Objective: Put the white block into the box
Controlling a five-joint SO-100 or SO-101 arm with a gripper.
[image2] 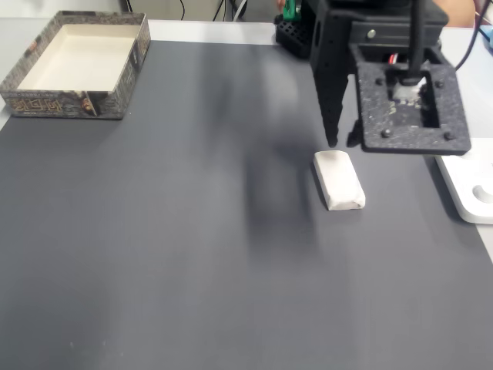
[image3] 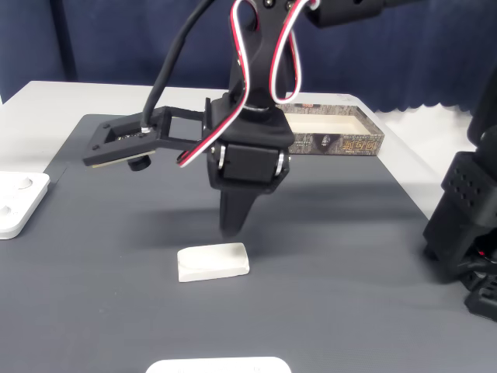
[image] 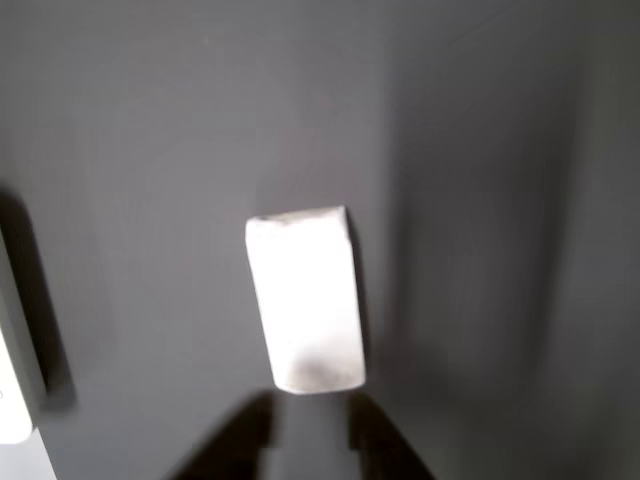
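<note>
The white block (image: 305, 300) lies flat on the dark grey mat, with a grey smudge at its near end in the other view. In both fixed views the white block (image2: 339, 179) (image3: 212, 263) lies just below the black fingers. My gripper (image: 312, 440) is open; its two dark tips stand apart just beyond the block's smudged end and hold nothing. The gripper (image2: 344, 141) (image3: 231, 225) hovers a little above the mat, close to the block and apart from it. The box (image2: 65, 104) (image3: 334, 144), cream inside with a speckled brown rim, stands at the mat's far corner.
A flat white device (image2: 470, 193) (image3: 19, 202) lies at the mat's edge near the block. Another white object (image3: 217, 365) shows at the bottom edge. A black arm base (image3: 466, 225) stands at the right. Bare mat stretches between the block and the box.
</note>
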